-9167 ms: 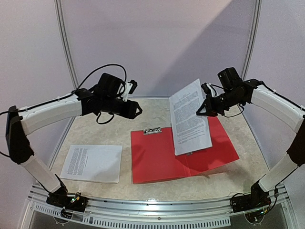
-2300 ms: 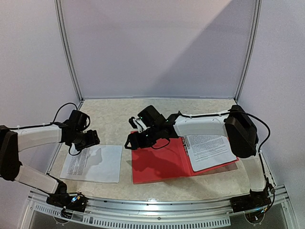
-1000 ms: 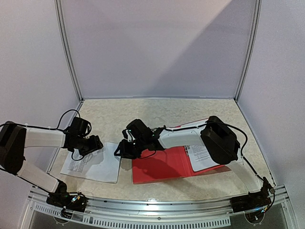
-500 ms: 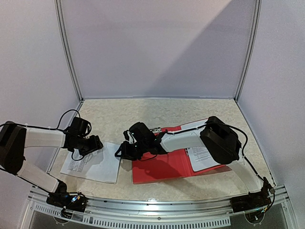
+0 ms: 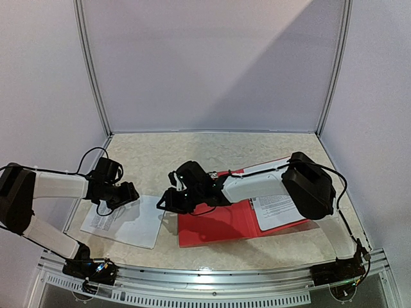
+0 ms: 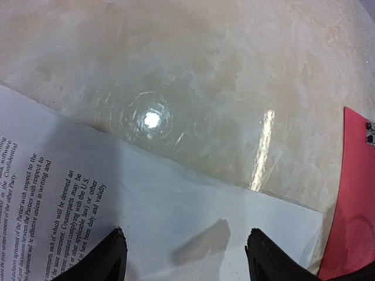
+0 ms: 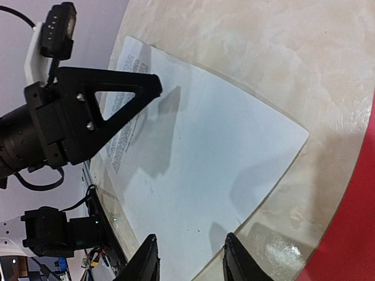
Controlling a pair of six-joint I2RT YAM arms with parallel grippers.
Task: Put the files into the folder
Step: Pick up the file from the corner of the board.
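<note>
We see the marbled tabletop (image 5: pixel 257 144) with the red folder (image 5: pixel 225 224) lying open toward the middle of the near edge, where it lay half a second ago. The right arm (image 5: pixel 257 186) stretches across the folder's far edge and hides that part from above; its elbow has swung a little toward the right edge since then. One printed sheet (image 5: pixel 276 212) rests on the folder's right-hand cover; nine seconds back it hung in the air from the right gripper. The loose sheet (image 5: pixel 125 221) lies on the table toward the near left corner, just beside the folder; it sits more askew to the near edge than it did two seconds ago. The left gripper (image 5: pixel 131 192) hangs low over this sheet's far edge, fingers spread wide and holding nothing; whether the tips touch the paper we cannot tell. The right gripper (image 5: pixel 164 202) hovers by the sheet's corner nearest the folder, fingers moderately parted and also empty; the two grippers face each other across the paper.
</note>
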